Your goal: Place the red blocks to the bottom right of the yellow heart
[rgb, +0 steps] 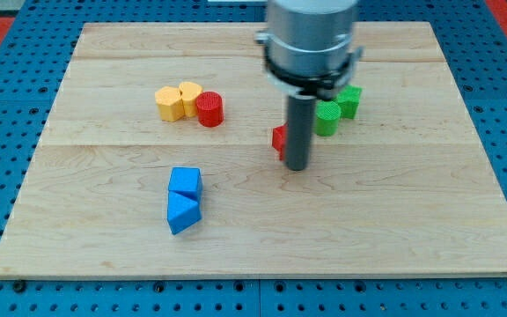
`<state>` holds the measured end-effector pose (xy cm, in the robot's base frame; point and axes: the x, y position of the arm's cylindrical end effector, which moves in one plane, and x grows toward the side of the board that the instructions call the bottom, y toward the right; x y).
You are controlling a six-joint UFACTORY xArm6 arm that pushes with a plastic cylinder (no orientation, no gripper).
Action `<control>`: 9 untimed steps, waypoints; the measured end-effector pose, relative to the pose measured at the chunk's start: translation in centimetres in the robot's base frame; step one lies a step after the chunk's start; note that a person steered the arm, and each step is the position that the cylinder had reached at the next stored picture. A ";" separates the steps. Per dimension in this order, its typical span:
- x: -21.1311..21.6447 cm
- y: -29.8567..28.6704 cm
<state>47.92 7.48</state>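
Red cylinder (209, 109) stands upright, axis vertical, touching yellow heart's (178, 101) right side at table's (86, 220) upper left. Second red block (279, 139) mostly hidden behind my tool; shape, heading unclear. My tip (297, 167) sits just right of it, apparently touching; plain rod, holds nothing. Pale wood-grain table. Matte blocks.
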 end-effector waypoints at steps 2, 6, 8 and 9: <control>-1.6 0.9; -5.5 -11.2; -11.8 -9.6; -16.5 -2.0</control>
